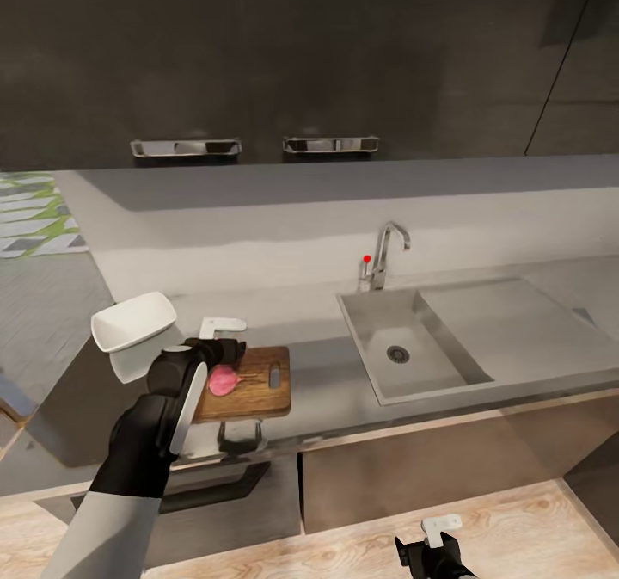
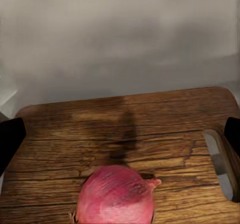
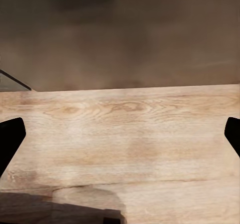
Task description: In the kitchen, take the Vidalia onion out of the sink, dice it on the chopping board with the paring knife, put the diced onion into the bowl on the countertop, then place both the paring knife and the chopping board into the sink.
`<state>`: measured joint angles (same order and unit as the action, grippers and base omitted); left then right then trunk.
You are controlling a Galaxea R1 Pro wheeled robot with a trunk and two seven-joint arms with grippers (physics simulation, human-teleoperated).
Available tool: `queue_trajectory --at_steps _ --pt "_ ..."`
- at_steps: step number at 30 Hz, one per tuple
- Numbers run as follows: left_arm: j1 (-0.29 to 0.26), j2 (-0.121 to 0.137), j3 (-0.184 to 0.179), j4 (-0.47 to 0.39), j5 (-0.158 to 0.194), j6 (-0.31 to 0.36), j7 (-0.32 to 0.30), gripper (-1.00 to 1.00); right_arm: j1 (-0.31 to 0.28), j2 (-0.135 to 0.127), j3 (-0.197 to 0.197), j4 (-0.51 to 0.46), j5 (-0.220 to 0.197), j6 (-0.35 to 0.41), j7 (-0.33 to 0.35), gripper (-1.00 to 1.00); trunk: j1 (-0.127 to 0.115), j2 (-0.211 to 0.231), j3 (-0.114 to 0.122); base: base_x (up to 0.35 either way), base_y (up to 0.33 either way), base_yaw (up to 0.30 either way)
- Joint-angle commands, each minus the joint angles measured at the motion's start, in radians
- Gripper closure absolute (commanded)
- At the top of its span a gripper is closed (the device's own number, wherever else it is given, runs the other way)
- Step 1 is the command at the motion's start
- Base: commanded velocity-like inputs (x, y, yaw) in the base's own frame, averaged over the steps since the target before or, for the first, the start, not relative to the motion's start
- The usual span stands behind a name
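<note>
Right gripper [image 1: 434, 540] hangs low over the wood floor [image 3: 130, 129], jaws spread, empty; left gripper [image 1: 225, 351], open, hovers above the whole Vidalia onion [image 1: 223, 380] on the chopping board [image 1: 258, 394]. Beyond, sink [image 1: 430, 364] vacated; dicing, bowl [image 1: 133, 321] remain.

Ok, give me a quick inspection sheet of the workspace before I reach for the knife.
Surface: grey countertop, bare around the board.
Job's things: Vidalia onion whole on the chopping board; white bowl beside the board; sink holds nothing; paring knife not identified.
Clutter: nothing seen.
Grippers: left gripper open above the onion; right gripper open, low over the wooden floor.
Cables: nothing seen.
Surroundings: dark cabinets, chrome tap.
</note>
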<state>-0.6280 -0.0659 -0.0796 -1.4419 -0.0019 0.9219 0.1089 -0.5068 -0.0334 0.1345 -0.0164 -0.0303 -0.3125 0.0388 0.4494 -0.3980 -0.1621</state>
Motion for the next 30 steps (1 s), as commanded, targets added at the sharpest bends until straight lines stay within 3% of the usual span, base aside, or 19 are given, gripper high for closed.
queue_trajectory --at_steps 1,7,30 --pt "-0.001 0.000 -0.001 -0.002 0.000 0.005 0.005 -1.00 -0.001 0.000 0.005 0.001 -0.003 -0.004 0.003 -1.00 0.001 -0.002 -0.002 -0.016 0.000 0.000" --pt "-0.001 0.000 -0.003 -0.003 0.000 0.005 0.005 -1.00 -0.001 0.000 0.005 0.001 -0.003 -0.004 0.005 -1.00 0.001 -0.002 -0.001 -0.191 0.000 0.000" --pt "-0.001 0.000 -0.005 0.004 0.005 0.005 0.005 -1.00 -0.001 -0.001 0.005 0.001 -0.003 -0.004 0.004 -1.00 0.001 -0.002 -0.001 -0.341 0.000 0.000"
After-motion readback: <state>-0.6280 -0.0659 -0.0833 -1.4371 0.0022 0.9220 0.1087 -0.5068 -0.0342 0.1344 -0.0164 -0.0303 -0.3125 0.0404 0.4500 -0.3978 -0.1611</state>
